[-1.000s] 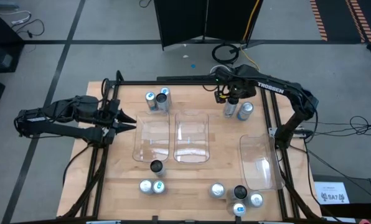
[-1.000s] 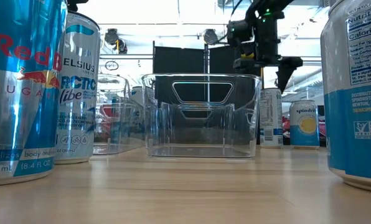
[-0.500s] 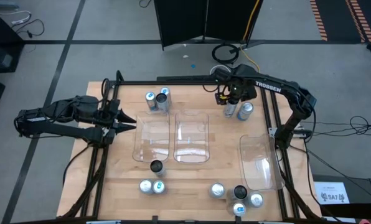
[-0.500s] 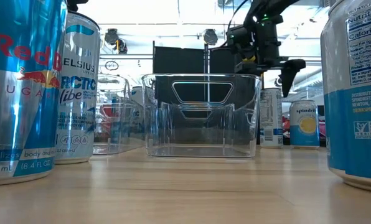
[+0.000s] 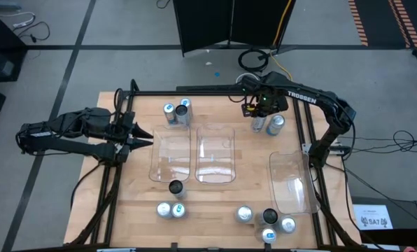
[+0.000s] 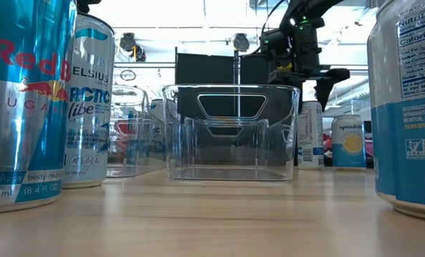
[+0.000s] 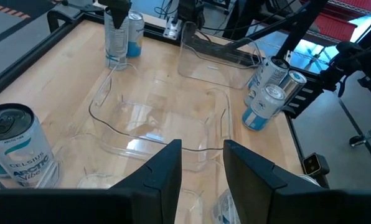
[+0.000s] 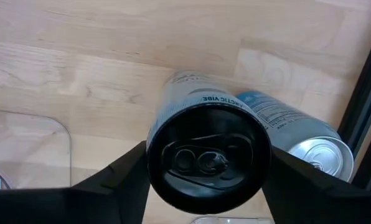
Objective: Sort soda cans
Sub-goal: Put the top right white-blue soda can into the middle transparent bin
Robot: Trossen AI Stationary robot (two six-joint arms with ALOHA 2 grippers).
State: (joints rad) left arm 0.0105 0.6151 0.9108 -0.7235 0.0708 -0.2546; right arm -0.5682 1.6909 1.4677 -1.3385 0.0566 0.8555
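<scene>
The soda cans stand upright in groups on the wooden table. At the far right, a tall black-topped can [image 8: 208, 155] stands beside a blue silver-topped can [image 8: 310, 149]. My right gripper [image 5: 259, 117] hangs over the black-topped can, pointing down and shut on its top. More cans stand at the far left [image 5: 177, 112], near left [image 5: 171, 208] and near right [image 5: 268, 220]. My left gripper [image 7: 201, 168] waits at the table's left edge, open, with nothing between its fingers. My right gripper comes from above, pointing down. Its two fingers [image 8: 120, 177] sit on opposite sides of the black-topped can, just below the top rim [image 8: 153, 149]. The can stands upright with its base on the table [image 6: 311, 165].
Three clear plastic trays lie on the table: two side by side in the middle [image 5: 170, 157] [image 5: 215, 152] and one at the right edge [image 5: 291, 183]. A dark frame rail [image 5: 194, 91] runs along the far edge. The wood between the trays and the near cans is bare.
My right gripper has stayed over the black-topped can and its fingers have closed in around the can's top. In the low view the visible finger has moved inward to the can's side. The can has not moved.
</scene>
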